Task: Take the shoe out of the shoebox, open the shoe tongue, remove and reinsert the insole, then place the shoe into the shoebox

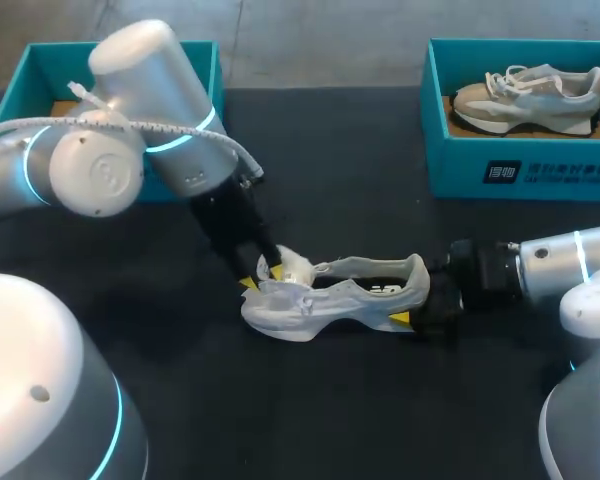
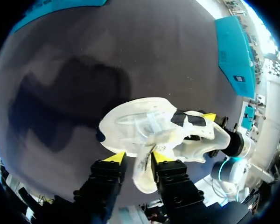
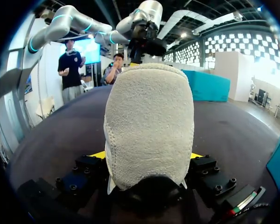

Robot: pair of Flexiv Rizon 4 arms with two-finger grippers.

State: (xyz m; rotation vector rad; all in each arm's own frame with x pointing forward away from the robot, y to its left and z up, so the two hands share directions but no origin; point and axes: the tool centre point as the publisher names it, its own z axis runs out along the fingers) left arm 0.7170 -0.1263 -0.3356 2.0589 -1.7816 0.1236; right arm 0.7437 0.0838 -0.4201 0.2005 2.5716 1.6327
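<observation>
Jaws on your right arm are clamped on the white shoe (image 1: 330,298). Your left gripper (image 2: 139,157) is partly open at a white flap at the shoe's front end, and your right gripper (image 3: 147,155) squeezes the suede heel from both sides. You have the shoe held by the right gripper alone, low over the middle of the black table (image 1: 360,190), well apart from the teal shoebox (image 1: 520,165) holding a second sneaker (image 1: 525,95).

White shoe (image 1: 325,305), teal shoebox (image 1: 458,165), black table (image 1: 360,400)
</observation>
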